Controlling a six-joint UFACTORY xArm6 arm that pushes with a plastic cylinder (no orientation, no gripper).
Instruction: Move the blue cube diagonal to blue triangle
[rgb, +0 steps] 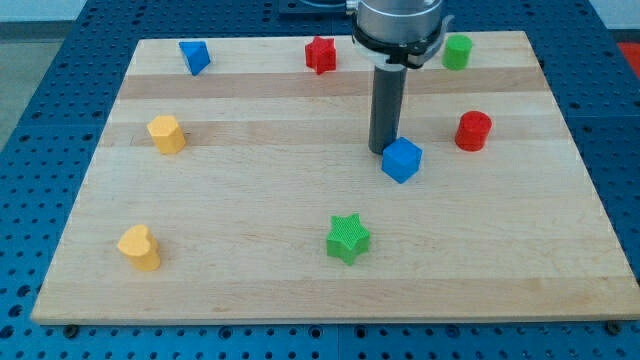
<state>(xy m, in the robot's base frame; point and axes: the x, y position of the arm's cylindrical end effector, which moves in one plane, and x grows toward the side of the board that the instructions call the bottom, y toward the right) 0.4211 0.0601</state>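
Observation:
The blue cube (402, 160) lies right of the board's centre. My tip (383, 150) touches its upper left side. The blue triangle (194, 56) sits far off at the view's top left corner of the wooden board (250, 220).
A red star (321, 54) and a green cylinder (458, 50) sit along the view's top. A red cylinder (473, 131) is right of the blue cube. A green star (347, 239) lies below it. A yellow block (166, 133) and a yellow heart (139, 247) are at the left.

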